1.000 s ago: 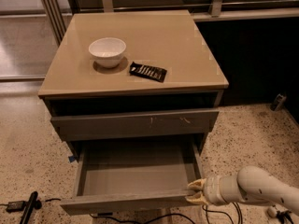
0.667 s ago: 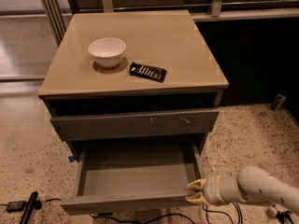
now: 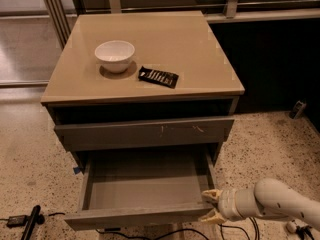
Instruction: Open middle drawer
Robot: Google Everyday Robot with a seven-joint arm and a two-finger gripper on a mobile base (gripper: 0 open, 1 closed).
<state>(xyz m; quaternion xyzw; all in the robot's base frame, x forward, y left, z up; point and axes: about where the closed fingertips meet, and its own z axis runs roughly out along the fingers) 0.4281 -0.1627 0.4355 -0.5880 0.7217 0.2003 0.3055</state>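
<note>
Step in hand: the pull-out is judged all but done. The middle drawer (image 3: pixel 145 184) is seen drawn well out of the cabinet (image 3: pixel 200 59), with its grey box interior bare and open to view.
Drawer position: it is found low in the cabinet, under the scratched upper drawer front (image 3: pixel 140 132), which sits closed. Its plain dark front is nearest the camera.
Gripper: the gripper (image 3: pixel 210 206) is placed at the right end of the drawer's front panel, low and to the right in the view.
Fingers: the two pale fingertips (image 3: pixel 212 194) are held apart, one behind the panel's right corner and one ahead of it (whether the panel is actually being pressed cannot be made out).
Arm pose: the white arm (image 3: pixel 280 204) is brought in from the lower right. It is laid nearly level and close to the floor, with the wrist pointed left at the drawer corner.
Next move: little more travel seems to be needed. Only a straight withdrawal to the right is called for, so that the drawer is not nudged back in.
Risk: an off-centre hold at one corner could skew the drawer on its runners.
Cabinet top: a white bowl (image 3: pixel 114 54) and a dark packet (image 3: pixel 158 76) are noted near each other, apart and untouched.
</note>
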